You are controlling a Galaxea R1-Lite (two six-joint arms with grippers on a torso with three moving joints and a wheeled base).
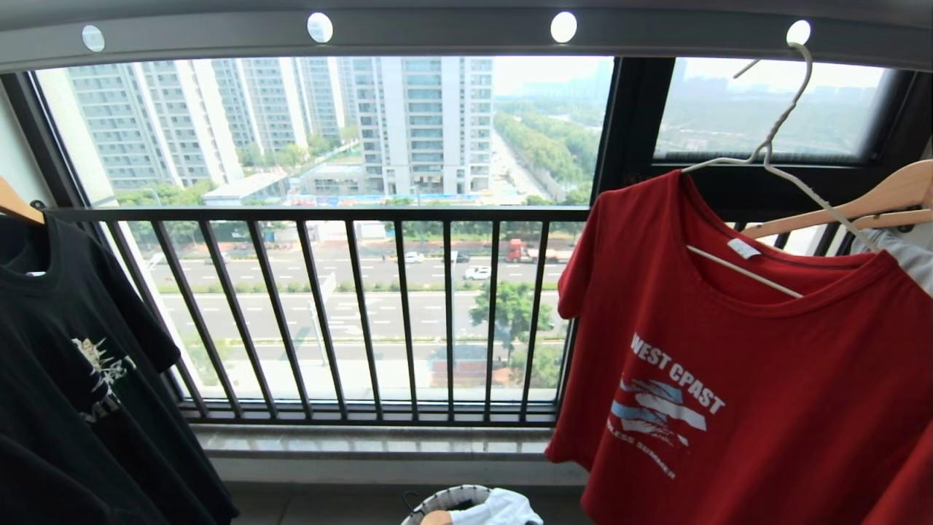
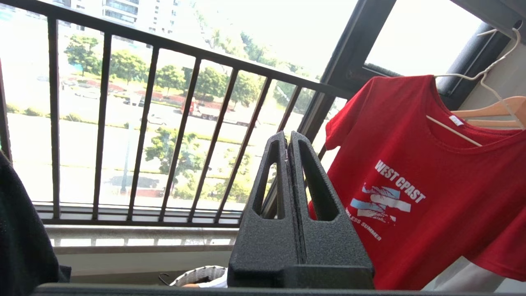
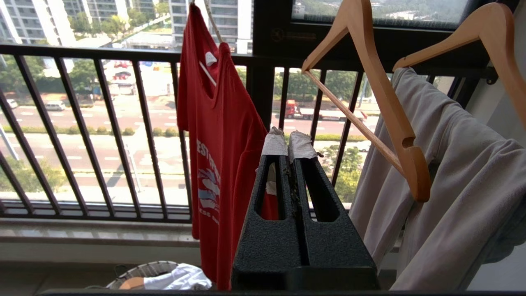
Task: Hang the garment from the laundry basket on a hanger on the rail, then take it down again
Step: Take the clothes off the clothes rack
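Two arms, neither visible in the head view; each seen only in its own wrist view. Left gripper [image 2: 288,137]: black fingers pressed flat together, nothing between them, pointed toward the black railing of vertical bars [image 1: 364,313], with the garment beyond and to one side of its tips. Right gripper [image 3: 289,139]: tape-wrapped tips likewise fully closed and empty, aimed between the garment and a thicker light wooden hanger [image 3: 370,94] carrying a pale grey-green garment [image 3: 444,172].

Red short-sleeved T-shirt with white "WEST CPAST" lettering [image 1: 729,350]: hung on the thin off-white wire hanger [image 1: 773,160], hook passed through a round bright hole of the long grey overhead rail [image 1: 437,33]. Well apart from both grippers, touched by neither. Hanger's long axis tilted, one shoulder lower than the other; cloth draped straight down from it.

Small round white-weave laundry basket with black rim [image 1: 444,503]: low on the floor below the railing, some white cloth inside. Black printed T-shirt [image 1: 73,379]: hung at the far left.

Judged stage: hanging done, taking down not yet begun. Judged next move: upward reach to the hanger at the collar, above both grippers. Nearer arm probably the right, garment hanging on that side of the head view; not certain.
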